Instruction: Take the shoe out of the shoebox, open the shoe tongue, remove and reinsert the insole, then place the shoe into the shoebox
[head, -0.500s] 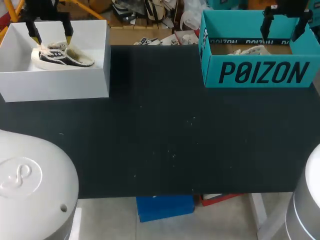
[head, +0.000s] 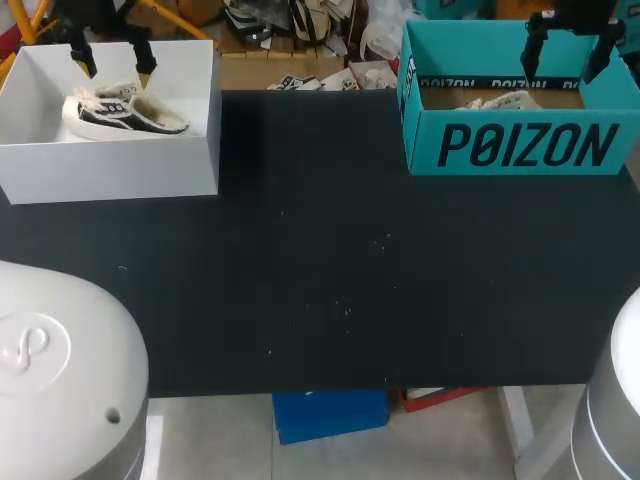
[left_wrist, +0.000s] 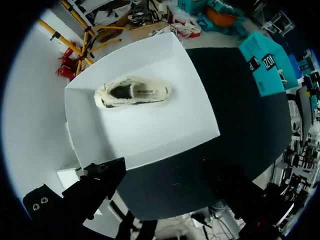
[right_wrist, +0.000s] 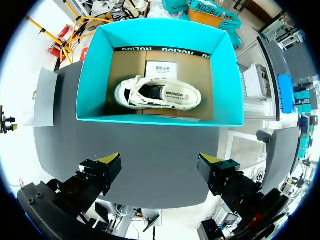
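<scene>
The left gripper (head: 115, 63) is wide open, with nothing between its two fingers. It hangs in the air and touches nothing. Just below it is the white box (head: 120, 175), which has no lid on. The cream and black shoe (head: 120, 112) lies in this box, under the gripper and a little ahead of its fingers. It sits on its sole with its fluffy cream edge facing up. The shoe is apart from both fingers.

The right gripper (right_wrist: 160, 160) is wide open too, and its yellow tips hold nothing. It hangs over the near side of the teal box (right_wrist: 90, 75) and does not touch it. The pale shoe (right_wrist: 157, 94) lies inside, below the gripper and ahead of its fingers. It rests sole down on the brown cardboard floor, and its dark inside shows. Just past the shoe, by the wall farthest from the gripper, lies a white paper slip (right_wrist: 161, 68).

Both boxes stand on the dark table (head: 320, 280), one under each gripper. They are well apart, with bare table between them.
</scene>
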